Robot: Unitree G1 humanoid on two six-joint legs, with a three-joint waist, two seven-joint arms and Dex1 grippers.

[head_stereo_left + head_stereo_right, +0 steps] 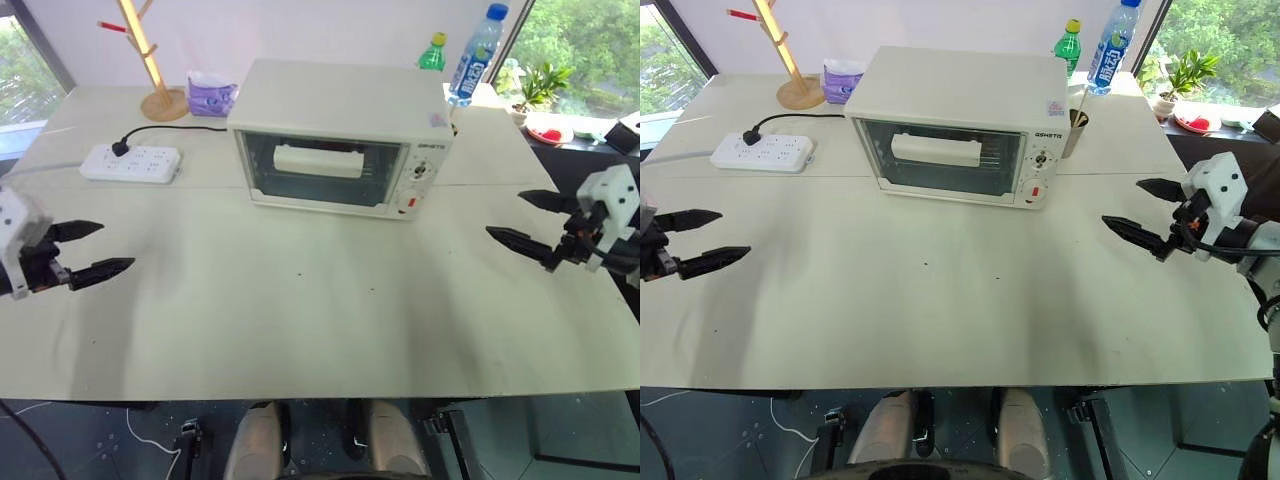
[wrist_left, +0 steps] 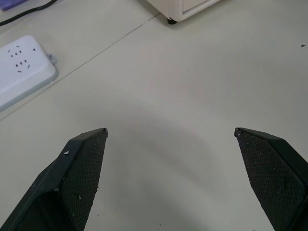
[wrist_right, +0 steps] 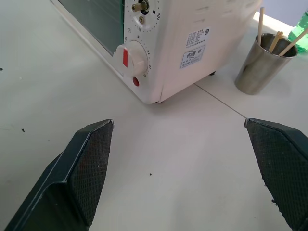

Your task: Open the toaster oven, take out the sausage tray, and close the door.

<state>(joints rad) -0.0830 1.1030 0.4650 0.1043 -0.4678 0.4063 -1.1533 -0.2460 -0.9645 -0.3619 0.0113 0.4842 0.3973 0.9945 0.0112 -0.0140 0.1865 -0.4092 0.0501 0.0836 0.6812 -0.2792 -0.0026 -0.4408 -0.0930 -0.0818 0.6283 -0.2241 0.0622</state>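
I see the toaster oven (image 1: 335, 135) at the table's (image 1: 300, 310) far middle, its door (image 1: 320, 168) shut. My left gripper (image 1: 95, 250) and right gripper (image 1: 520, 218) hover well apart at either side, fingers spread wide, empty.

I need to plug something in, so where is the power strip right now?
In the head views, the power strip lies on the table's far left part, left of the toaster oven and in front of the wooden stand.
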